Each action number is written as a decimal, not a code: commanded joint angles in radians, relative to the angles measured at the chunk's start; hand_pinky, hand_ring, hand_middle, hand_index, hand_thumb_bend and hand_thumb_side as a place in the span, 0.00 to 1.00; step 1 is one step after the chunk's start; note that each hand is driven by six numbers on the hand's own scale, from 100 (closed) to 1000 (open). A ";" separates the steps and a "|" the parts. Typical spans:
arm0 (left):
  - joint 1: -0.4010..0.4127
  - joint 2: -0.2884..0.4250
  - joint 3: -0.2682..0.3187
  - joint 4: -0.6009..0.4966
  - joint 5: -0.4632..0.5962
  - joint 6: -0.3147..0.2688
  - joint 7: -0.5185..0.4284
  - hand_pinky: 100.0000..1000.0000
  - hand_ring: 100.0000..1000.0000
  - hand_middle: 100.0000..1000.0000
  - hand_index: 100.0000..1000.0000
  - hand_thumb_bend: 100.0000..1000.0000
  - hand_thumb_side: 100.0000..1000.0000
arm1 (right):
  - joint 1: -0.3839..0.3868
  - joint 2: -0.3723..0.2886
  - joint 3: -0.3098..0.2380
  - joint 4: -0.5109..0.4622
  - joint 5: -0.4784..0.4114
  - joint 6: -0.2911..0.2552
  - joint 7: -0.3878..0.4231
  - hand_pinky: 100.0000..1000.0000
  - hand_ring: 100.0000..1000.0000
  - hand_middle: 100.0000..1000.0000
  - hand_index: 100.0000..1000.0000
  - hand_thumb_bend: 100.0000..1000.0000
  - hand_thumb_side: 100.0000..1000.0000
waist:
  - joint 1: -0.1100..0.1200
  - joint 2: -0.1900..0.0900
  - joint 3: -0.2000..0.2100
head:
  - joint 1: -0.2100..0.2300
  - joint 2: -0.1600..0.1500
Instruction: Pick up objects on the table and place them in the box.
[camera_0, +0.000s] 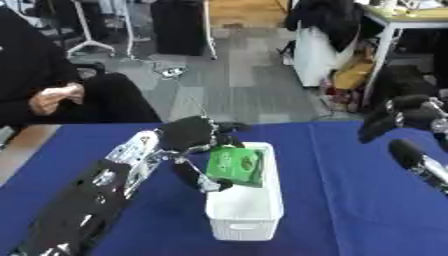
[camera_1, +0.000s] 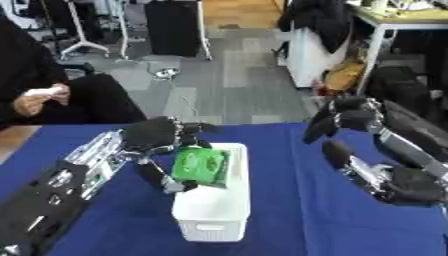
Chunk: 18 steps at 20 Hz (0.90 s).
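Observation:
A white box (camera_0: 248, 215) stands in the middle of the blue table (camera_0: 350, 210). My left hand (camera_0: 188, 134) reaches in from the left and holds a green packet (camera_0: 234, 166) over the box's far end, fingers above and thumb below it. The packet hangs tilted, its lower edge inside the box's rim. My right hand (camera_1: 346, 122) hovers at the right, above the table and apart from the box, with its fingers curled and nothing in it.
A person sits past the table's far left corner, hands (camera_0: 54, 97) together and off the table. Beyond the far edge lie a grey floor, a desk leg (camera_0: 382, 60) and bags (camera_0: 350, 75).

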 joint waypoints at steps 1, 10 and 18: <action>-0.028 -0.008 0.030 0.004 -0.012 0.007 0.004 0.00 0.00 0.00 0.15 0.00 0.74 | -0.023 -0.009 -0.005 -0.015 -0.004 -0.066 0.069 0.52 0.58 0.58 0.65 0.06 1.00 | -0.001 -0.010 -0.001 | 0.011 -0.012; -0.033 -0.039 0.068 0.061 -0.092 0.021 0.052 0.00 0.00 0.11 0.19 0.00 0.73 | -0.027 -0.004 -0.006 -0.015 -0.004 -0.065 0.067 0.52 0.59 0.58 0.65 0.06 1.00 | -0.002 -0.008 -0.004 | 0.014 -0.012; -0.029 -0.045 0.061 0.081 -0.266 -0.014 0.056 0.99 0.99 1.00 0.90 0.00 1.00 | -0.027 -0.004 -0.004 -0.015 -0.006 -0.067 0.070 0.52 0.58 0.58 0.65 0.06 1.00 | -0.002 -0.008 -0.005 | 0.016 -0.016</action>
